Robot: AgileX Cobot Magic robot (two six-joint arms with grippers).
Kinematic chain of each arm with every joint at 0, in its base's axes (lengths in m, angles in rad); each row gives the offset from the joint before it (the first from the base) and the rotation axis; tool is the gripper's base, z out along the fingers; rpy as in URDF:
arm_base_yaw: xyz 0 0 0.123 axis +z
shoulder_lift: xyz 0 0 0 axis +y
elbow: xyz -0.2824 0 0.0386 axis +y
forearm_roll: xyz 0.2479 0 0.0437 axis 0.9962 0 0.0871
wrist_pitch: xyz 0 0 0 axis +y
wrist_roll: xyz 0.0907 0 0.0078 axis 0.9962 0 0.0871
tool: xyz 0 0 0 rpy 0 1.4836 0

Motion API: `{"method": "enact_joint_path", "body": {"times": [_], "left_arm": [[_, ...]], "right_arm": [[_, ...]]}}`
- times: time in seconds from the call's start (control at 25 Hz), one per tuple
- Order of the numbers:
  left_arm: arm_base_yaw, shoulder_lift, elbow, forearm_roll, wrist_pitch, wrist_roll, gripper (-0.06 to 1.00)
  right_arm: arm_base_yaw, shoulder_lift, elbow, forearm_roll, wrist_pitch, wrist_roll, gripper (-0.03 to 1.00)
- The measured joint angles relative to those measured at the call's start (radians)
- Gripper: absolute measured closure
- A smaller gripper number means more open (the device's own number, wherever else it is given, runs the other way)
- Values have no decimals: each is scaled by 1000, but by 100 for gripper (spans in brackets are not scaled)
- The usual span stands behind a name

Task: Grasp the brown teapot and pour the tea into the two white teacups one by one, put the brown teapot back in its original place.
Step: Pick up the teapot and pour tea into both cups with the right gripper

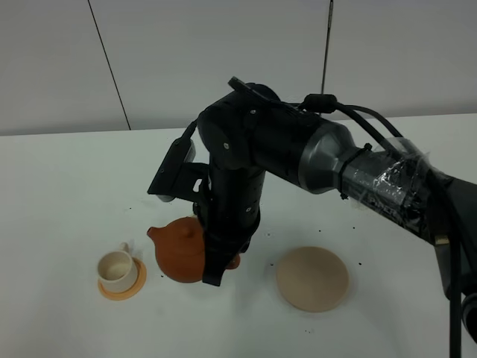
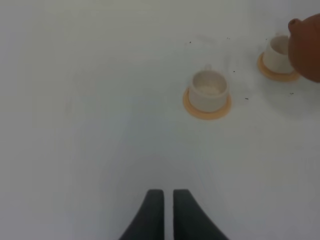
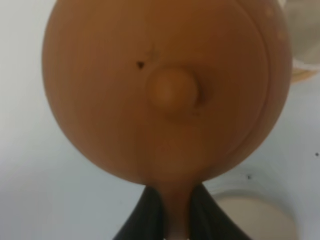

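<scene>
Well, in the high view your right gripper (image 1: 218,267) reaches across the middle and is clamped on the brown teapot (image 1: 179,250). The pot sits low between one white teacup (image 1: 117,267) on its orange coaster (image 1: 127,289) and the bare beige mat (image 1: 313,278), with its spout pointing at that cup. Whether the pot touches the table (image 1: 67,194), I cannot tell. Here you count one pot and one mat, but only one cup; probably the arm hides the other.

From the left wrist, the left gripper (image 2: 168,210) has its fingers almost together, with nothing between them. Now you count two teacups, the nearer cup (image 2: 209,90) and the farther cup (image 2: 276,54), each on one coaster. The teapot (image 2: 306,45) is just beside the farther one.

From the right wrist, the pot fills the picture. It has one lid knob (image 3: 172,92), and the fingers are closed on its straight side handle (image 3: 176,215). I judge it to be stiff, smooth clay, heavy if full and easy to chip. So hold it only by the handle and tilt it slowly, because the lid may slip.
</scene>
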Motion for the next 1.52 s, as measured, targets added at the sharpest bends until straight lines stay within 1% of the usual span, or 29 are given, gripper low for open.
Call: {"method": "enact_joint_path", "body": {"times": [0.12, 0.32, 0.4, 0.76, 1.24, 1.52], "left_arm": [[0, 0, 0, 0, 0, 1, 84], [0, 0, 0, 0, 0, 1, 83], [0, 0, 0, 0, 0, 1, 83], [0, 0, 0, 0, 0, 1, 82], [0, 0, 0, 1, 0, 1, 80], [0, 0, 0, 1, 0, 1, 79]], "right_arm": [[7, 30, -39, 22, 1, 32, 87], [22, 101, -165, 34, 0, 84, 87], [27, 112, -189, 38, -4, 103, 87], [40, 130, -198, 42, 1, 167, 87], [83, 157, -198, 22, -1, 202, 87], [96, 177, -198, -56, -1, 197, 87]]}}
